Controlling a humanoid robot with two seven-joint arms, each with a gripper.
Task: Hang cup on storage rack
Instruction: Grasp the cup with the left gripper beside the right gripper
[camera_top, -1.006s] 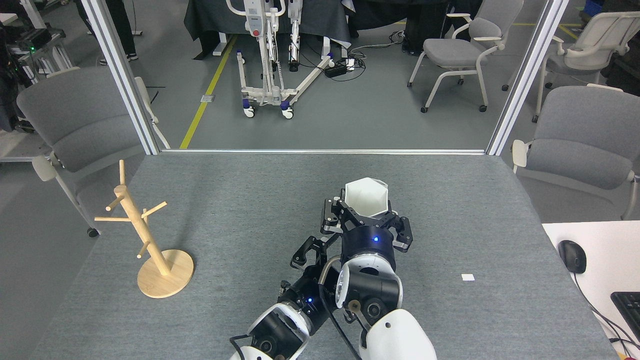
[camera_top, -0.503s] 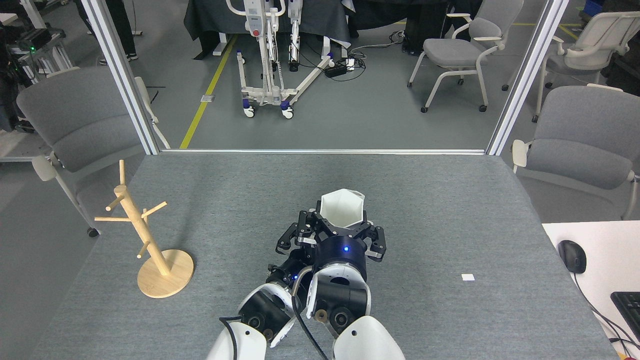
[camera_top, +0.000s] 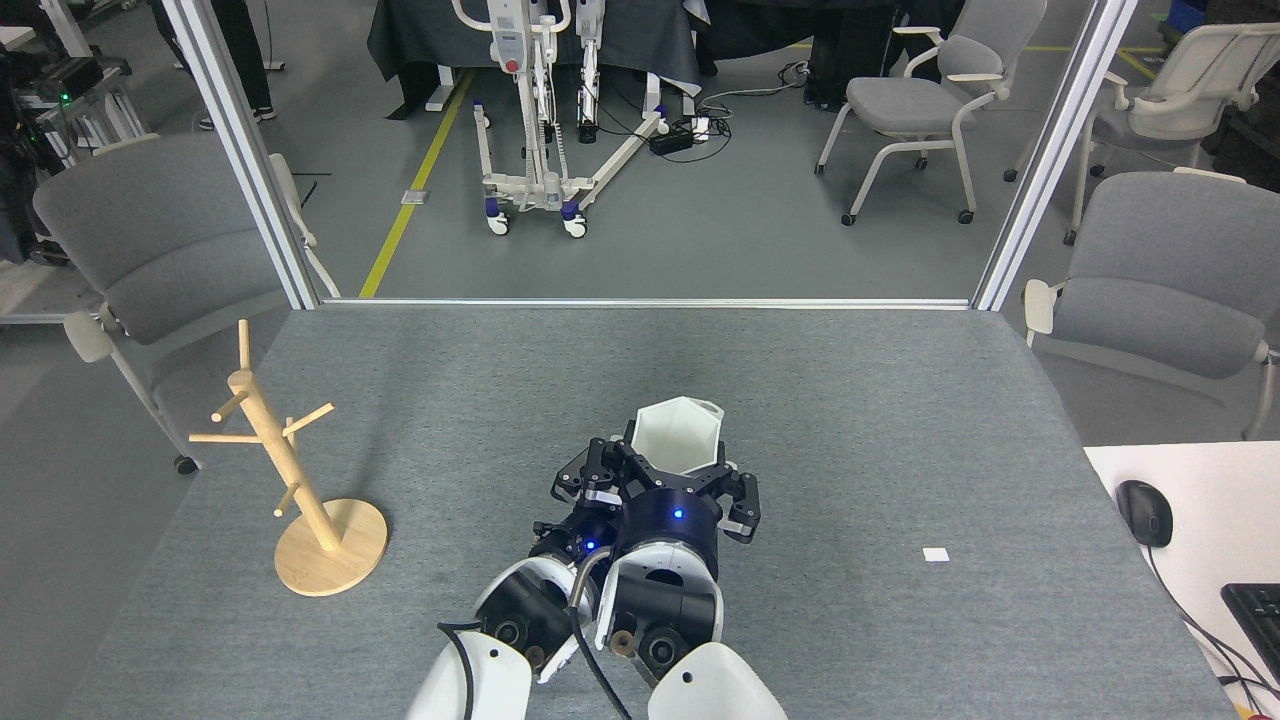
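Currently right claw (camera_top: 672, 470) clenched around cup (camera_top: 676, 433), mouth up, above bench (camera_top: 900, 400) centre; upright hold presumably leaves handle clear for peg. Left claw (camera_top: 585, 485) alongside, grip state unclear. Storage rack (camera_top: 285, 455) well apart, far left.

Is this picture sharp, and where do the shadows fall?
Head view: sharp throughout, no visible motion blur; even, soft lighting without glare on the white cup; the storage rack casts only a faint shadow on the grey table toward the right; the straight frame posts lean outward, hinting at wide-angle distortion.
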